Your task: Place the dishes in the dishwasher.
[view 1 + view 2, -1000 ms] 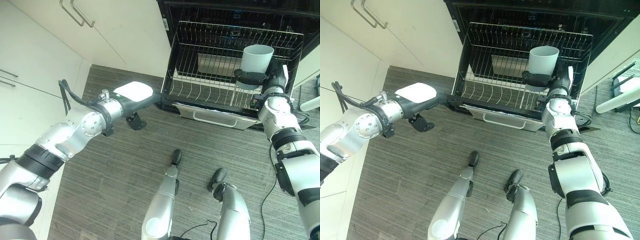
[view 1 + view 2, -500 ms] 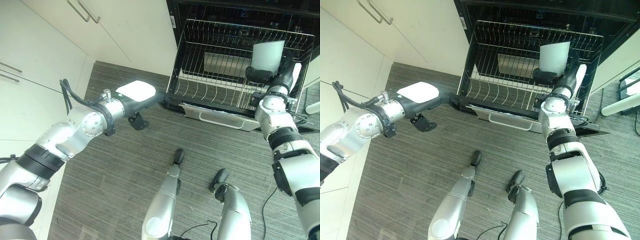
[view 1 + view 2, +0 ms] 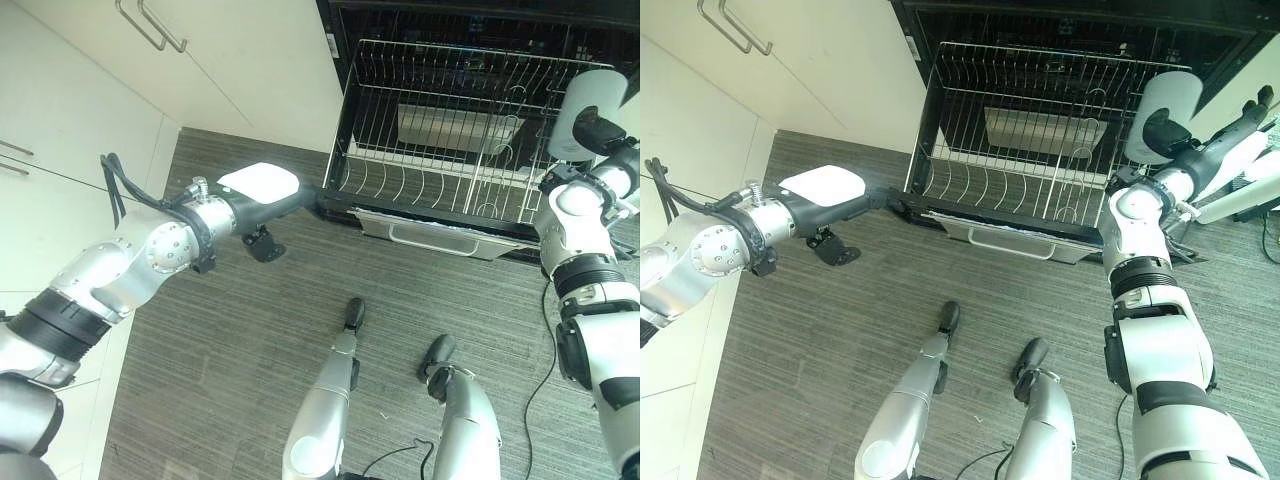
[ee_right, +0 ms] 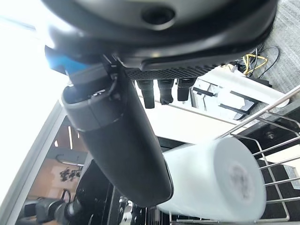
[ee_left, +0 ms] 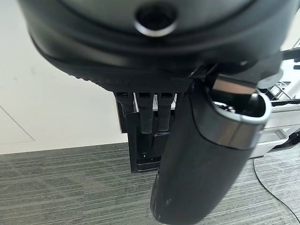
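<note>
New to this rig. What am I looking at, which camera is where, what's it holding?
A two-armed humanoid robot loading a dishwasher. The two wide pictures come from a stereo camera on its head, looking down; the two close-ups come from cameras on each wrist. The right hand has its fingers open beside a white cup, tipped over at the right edge of the pulled-out wire rack. The left hand reaches to the rack's front left corner; its fingers are open. The floor is grey striped carpet.
</note>
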{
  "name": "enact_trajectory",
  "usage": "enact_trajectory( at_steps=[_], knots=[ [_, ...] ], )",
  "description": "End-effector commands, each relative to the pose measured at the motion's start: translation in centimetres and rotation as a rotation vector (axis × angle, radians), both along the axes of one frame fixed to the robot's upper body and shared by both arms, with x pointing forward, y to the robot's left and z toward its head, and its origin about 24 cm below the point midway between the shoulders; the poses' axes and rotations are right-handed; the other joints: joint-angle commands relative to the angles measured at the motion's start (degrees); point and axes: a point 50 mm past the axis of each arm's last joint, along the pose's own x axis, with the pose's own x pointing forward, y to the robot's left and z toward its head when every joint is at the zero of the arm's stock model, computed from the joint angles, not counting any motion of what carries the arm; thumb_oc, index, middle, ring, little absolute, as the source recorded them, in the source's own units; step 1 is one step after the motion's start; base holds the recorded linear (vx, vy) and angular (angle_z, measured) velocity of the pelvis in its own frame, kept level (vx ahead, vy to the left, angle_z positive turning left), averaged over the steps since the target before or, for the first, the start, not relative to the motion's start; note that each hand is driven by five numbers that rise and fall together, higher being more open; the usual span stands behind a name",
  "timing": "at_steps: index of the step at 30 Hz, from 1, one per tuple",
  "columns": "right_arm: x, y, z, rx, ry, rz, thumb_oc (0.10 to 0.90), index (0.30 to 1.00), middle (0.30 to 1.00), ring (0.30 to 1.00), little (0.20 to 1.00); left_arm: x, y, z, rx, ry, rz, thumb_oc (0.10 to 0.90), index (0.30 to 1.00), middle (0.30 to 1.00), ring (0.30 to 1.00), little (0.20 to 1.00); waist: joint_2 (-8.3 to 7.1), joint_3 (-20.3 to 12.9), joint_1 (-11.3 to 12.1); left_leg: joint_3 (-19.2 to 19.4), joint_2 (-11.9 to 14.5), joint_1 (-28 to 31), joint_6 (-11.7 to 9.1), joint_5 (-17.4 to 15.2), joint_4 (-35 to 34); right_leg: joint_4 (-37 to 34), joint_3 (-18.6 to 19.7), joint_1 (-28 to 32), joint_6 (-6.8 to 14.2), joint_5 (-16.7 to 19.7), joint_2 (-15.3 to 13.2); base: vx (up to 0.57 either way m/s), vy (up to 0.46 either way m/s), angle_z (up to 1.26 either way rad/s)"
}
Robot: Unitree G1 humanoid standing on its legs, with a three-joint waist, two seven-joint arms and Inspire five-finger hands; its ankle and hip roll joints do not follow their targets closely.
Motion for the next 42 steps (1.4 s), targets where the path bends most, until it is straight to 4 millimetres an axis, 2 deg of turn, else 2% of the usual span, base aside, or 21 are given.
enact_trajectory(
  at_steps=[1,8,15,17,18,22,25,26,27,28,32,33,37,38,40,41,42],
  knots=[
    [-1.7,-0.5,6.5,-0.117,-0.270,0.057,0.800,0.900,0.900,0.900,0.900,-0.8,0.1,3.6,-0.055,-0.123,-0.019,0.800,0.900,0.900,0.900,0.900,3.29,1.16,-0.15,6.91,-2.18,-1.65,5.16,-11.94,7.73,-13.32,8.18,6.13,7.37,2.77,2.18,0.00,0.000,0.00],
    [-1.3,1.0,6.6,-0.128,-0.305,0.178,0.800,0.900,0.900,0.900,0.900,-0.9,-0.1,4.1,-0.061,-0.124,-0.016,0.800,0.900,0.900,0.900,0.900,3.67,1.16,-0.28,7.11,-1.85,-1.81,5.23,-11.54,7.73,-13.07,8.30,5.78,7.16,3.12,2.41,0.00,0.000,0.00],
    [-1.9,2.7,7.4,-0.139,-0.432,0.261,0.800,0.900,0.900,0.900,0.900,-1.1,0.2,3.3,-0.056,-0.119,-0.011,0.800,0.900,0.900,0.900,0.900,3.30,1.16,-0.43,7.20,-1.71,-1.24,5.36,-11.80,7.73,-12.90,8.51,6.20,7.15,2.94,2.47,-0.01,0.000,-0.01],
    [-2.3,3.3,7.6,-0.125,-0.479,0.288,0.800,0.900,0.900,0.900,0.900,-1.1,0.3,3.0,-0.058,-0.119,-0.007,0.800,0.900,0.900,0.900,0.900,3.28,1.16,-0.56,7.23,-1.62,-1.10,5.41,-11.78,7.73,-12.99,8.59,6.32,7.01,3.06,2.68,0.00,0.004,-0.04],
    [-2.8,3.8,7.9,-0.120,-0.532,0.313,0.800,0.900,0.900,0.900,0.900,-1.2,0.4,2.4,-0.056,-0.115,-0.004,0.800,0.900,0.900,0.900,0.900,2.89,1.16,-0.72,7.37,-1.76,-0.39,5.49,-12.35,7.73,-12.74,8.74,6.90,7.10,2.33,2.44,0.00,0.000,0.00],
    [-4.8,5.6,8.7,-0.125,-0.685,0.338,0.800,0.900,0.900,0.900,0.900,-1.5,0.8,1.1,-0.058,-0.107,0.006,0.800,0.900,0.900,0.900,0.900,2.88,1.16,-1.01,7.51,-1.35,0.30,5.79,-12.22,7.73,-12.07,8.87,7.20,6.70,2.34,2.78,0.00,0.034,-0.04],
    [-6.7,7.1,8.8,-0.161,-0.790,0.385,0.800,0.900,0.900,0.900,0.900,-1.9,1.3,-0.5,-0.066,-0.086,0.022,0.800,0.900,0.900,0.900,0.900,2.82,1.16,-1.75,7.54,-1.37,1.86,6.04,-12.50,7.73,-11.24,9.32,8.24,6.48,1.79,2.84,0.04,0.105,-0.09],
    [-8.7,8.8,8.2,-0.200,-0.879,0.431,0.800,0.900,0.900,0.900,0.900,-2.3,1.7,-2.5,-0.069,-0.062,0.035,0.800,0.900,0.900,0.900,0.900,2.10,0.95,-2.62,8.00,-1.49,4.88,6.38,-13.72,7.73,-10.80,9.86,10.59,6.43,0.79,2.39,0.02,0.146,-0.21],
    [-8.8,8.9,8.1,-0.202,-0.881,0.435,0.800,0.900,0.900,0.900,0.900,-2.3,1.7,-2.6,-0.070,-0.060,0.038,0.800,0.900,0.900,0.900,0.900,2.16,0.91,-2.74,8.01,-1.35,4.93,6.42,-13.48,7.73,-10.94,9.83,10.67,6.34,1.18,2.52,0.05,0.182,-0.29],
    [-9.6,9.6,7.5,-0.216,-0.898,0.465,0.800,0.900,0.900,0.900,0.900,-2.6,2.0,-3.8,-0.074,-0.046,0.056,0.800,0.900,0.900,0.900,0.900,1.26,-0.04,-3.24,8.46,-1.37,6.95,6.59,-14.64,7.73,-11.46,9.99,12.50,6.44,0.69,2.34,-0.01,0.110,-0.21],
    [-10.7,10.9,5.1,-0.220,-0.890,0.548,0.800,0.900,0.900,0.900,0.900,-3.1,2.7,-6.9,-0.107,-0.008,0.122,0.800,0.900,0.900,0.900,0.900,-0.62,-3.08,-4.31,9.71,-0.90,11.64,6.97,-16.08,7.73,-13.42,10.10,16.94,6.13,1.29,2.11,0.05,0.161,-0.12],
    [-11.0,11.3,3.9,-0.212,-0.870,0.587,0.800,0.900,0.900,0.900,0.900,-3.3,2.9,-8.6,-0.129,0.007,0.163,0.800,0.900,0.900,0.900,0.900,-1.78,-4.33,-5.04,10.64,-1.00,14.24,7.22,-17.18,7.73,-13.42,10.62,18.85,6.19,0.87,1.48,0.06,0.233,-0.16],
    [-11.4,11.0,1.4,-0.212,-0.791,0.683,0.800,0.900,0.900,0.900,0.900,-3.5,3.1,-11.9,-0.241,0.034,0.276,0.800,0.900,0.900,0.900,0.900,-4.49,-9.07,-6.73,12.66,-1.43,19.15,8.18,-19.63,7.73,-13.42,12.78,21.69,6.77,0.48,0.48,0.04,0.259,-0.41],
    [-11.6,10.6,0.4,-0.226,-0.741,0.726,0.800,0.900,0.900,0.900,0.900,-3.5,3.1,-13.2,-0.312,0.056,0.338,0.800,0.900,0.900,0.900,0.900,-5.17,-11.16,-7.23,12.83,-1.67,20.76,8.79,-20.51,7.73,-13.42,13.92,22.50,7.15,0.81,0.26,0.04,0.345,-0.35],
    [-12.1,10.1,-0.8,-0.263,-0.691,0.780,0.800,0.900,0.900,0.900,0.900,-3.6,3.4,-14.7,-0.453,0.084,0.423,0.800,0.900,0.900,0.900,0.900,-5.68,-13.32,-7.79,12.45,-1.95,22.36,9.57,-21.46,7.73,-13.42,15.23,23.56,7.65,1.56,0.06,0.01,0.253,-0.25],
    [-12.5,9.8,-1.3,-0.280,-0.680,0.811,0.800,0.900,0.900,0.900,0.900,-3.8,3.5,-15.4,-0.505,0.113,0.452,0.800,0.900,0.900,0.900,0.900,-5.94,-14.07,-8.02,12.27,-2.09,22.79,9.93,-21.86,7.73,-13.42,15.71,23.91,8.03,2.76,-0.20,-0.06,0.170,-0.14],
    [-13.1,8.9,-2.5,-0.285,-0.638,0.842,0.800,0.900,0.900,0.900,0.900,-4.4,4.1,-17.0,-0.718,0.199,0.544,0.800,0.900,0.900,0.900,0.900,-6.53,-15.11,-8.53,12.00,-2.42,23.59,11.04,-22.78,7.73,-13.42,16.41,24.62,9.02,6.46,-0.07,-0.05,0.128,-0.09]
  ],
)
